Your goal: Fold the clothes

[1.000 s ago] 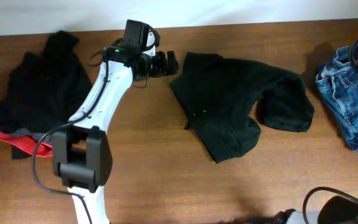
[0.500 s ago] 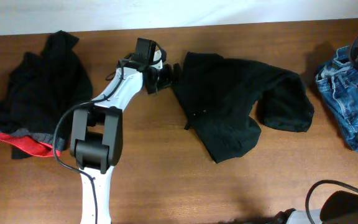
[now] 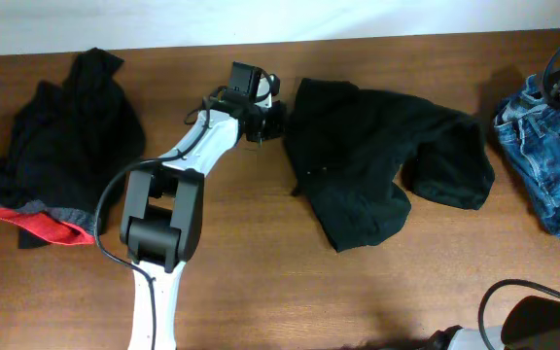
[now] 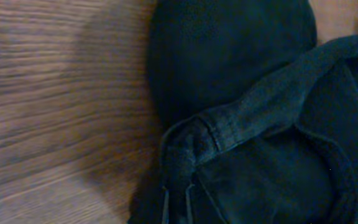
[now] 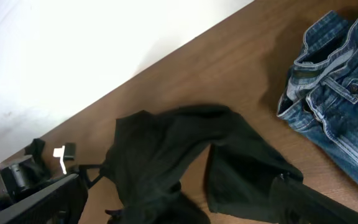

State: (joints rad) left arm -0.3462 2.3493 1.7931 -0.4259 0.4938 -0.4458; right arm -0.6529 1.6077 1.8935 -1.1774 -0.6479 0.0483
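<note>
While the blue denim jeans point(image 3: 542, 160) lie crumpled at the table's point(image 3: 261, 282) right end and the black heap with the red-and-grey edge point(image 3: 52, 156) sits at the far left, the action is in the middle. The left gripper point(image 3: 266, 119) is right at the upper left edge of the black trousers point(image 3: 377, 165), closed on the cloth.

Those trousers are nowhere near folded. They lie in a loose, rumpled sprawl, with one part curled round on the right. I judge this to be the opening step on this garment, which is getting hold of an edge so it can be pulled out flat.

The left wrist view is filled with dark fabric, and a stitched hem point(image 4: 235, 127) bunches across the wood. The fingertips show at its bottom edge. From overhead the black fingers merge with the black cloth, but the jaws are closed and have hold of its edge.

The right gripper point(image 5: 294, 194) shows as two wide-apart fingers in the lower corners of its own view, looking down on trousers and jeans from well off. It is wide open, and nothing is seen in it.

By my reading, the pinch on the cloth has just been made. A steady drag should follow to spread the cloth, and the other arm is likely needed to pin or lift the far side.
</note>
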